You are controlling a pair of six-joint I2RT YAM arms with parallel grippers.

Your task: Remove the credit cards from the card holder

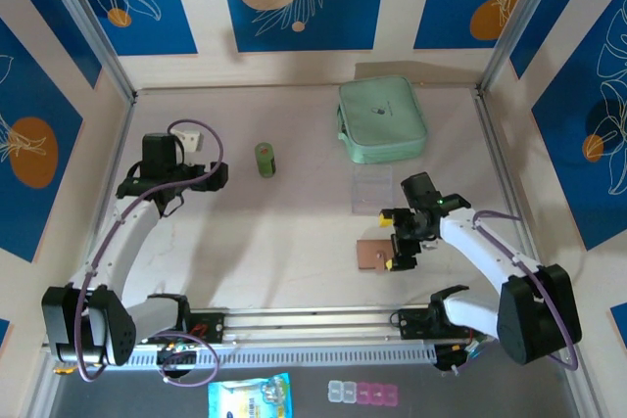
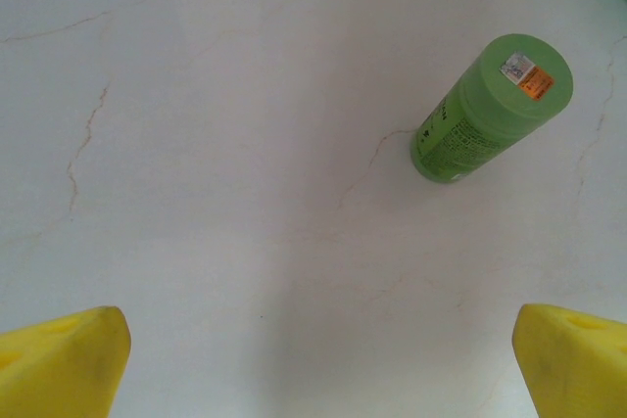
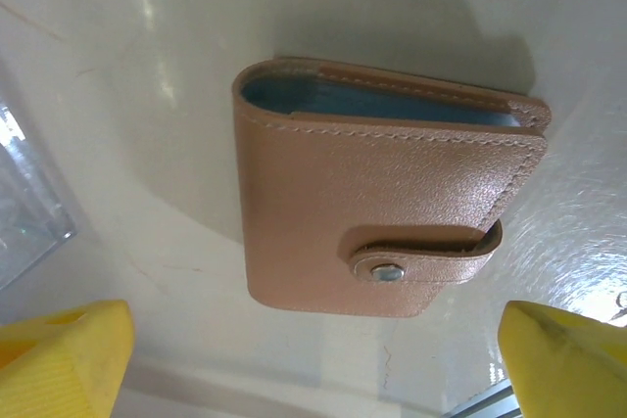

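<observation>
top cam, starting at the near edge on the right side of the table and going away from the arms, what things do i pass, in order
tan card holder → clear plastic box → mint-green zip pouch

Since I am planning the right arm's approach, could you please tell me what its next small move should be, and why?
Probably lower the right gripper onto the card holder and close on it. The jaws stand open above it without touching, and its snap tab is fastened, so nothing can come out yet.
</observation>
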